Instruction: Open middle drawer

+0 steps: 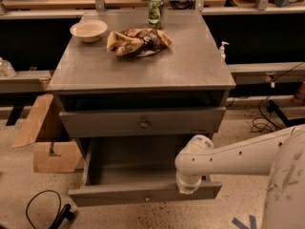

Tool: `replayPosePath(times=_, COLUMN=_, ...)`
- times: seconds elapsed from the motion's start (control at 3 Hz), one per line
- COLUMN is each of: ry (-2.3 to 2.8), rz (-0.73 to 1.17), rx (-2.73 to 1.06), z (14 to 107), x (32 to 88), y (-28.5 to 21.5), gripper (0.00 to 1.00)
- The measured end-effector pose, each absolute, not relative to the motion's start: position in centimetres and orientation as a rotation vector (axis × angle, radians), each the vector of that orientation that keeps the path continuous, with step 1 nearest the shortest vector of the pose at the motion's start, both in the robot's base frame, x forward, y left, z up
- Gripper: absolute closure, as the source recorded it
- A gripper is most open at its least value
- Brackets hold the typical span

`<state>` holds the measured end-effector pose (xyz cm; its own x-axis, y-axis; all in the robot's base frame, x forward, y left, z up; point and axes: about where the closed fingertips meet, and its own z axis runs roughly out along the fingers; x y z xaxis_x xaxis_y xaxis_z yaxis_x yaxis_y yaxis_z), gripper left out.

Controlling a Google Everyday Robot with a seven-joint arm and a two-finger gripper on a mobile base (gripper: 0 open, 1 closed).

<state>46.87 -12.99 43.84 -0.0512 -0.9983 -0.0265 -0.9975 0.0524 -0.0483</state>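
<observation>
A grey cabinet stands in a workshop, seen from the front and above. The middle drawer (109,195) is low in the cabinet and stands far out toward the viewer, its bare grey inside showing. Its long axis runs left to right across the view. Its flat front faces forward, with a small round knob (147,198) at centre.

A white robot arm reaches in from the right. Its gripper (189,189) points down at the drawer's front edge, to the right of the knob. It is clenched.

Above, another grey drawer (105,123) sits slightly out, with a dark gap over it. On the tabletop (143,73) are a white bowl (88,30), a crumpled snack bag (138,42) and a green can (155,12). A cardboard box (47,142) lies on the floor to the left.
</observation>
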Motion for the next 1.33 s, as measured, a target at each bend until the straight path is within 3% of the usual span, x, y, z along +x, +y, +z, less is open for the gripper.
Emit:
replayPosePath(times=0.33, ry=2.240, rz=-0.026, rx=-2.127, z=43.8, x=46.9, y=-13.0, gripper=1.00)
replayPosePath(times=1.33, ry=2.308, rz=-0.024, rx=-2.119, z=45.4, x=43.8, y=-13.3, gripper=1.00)
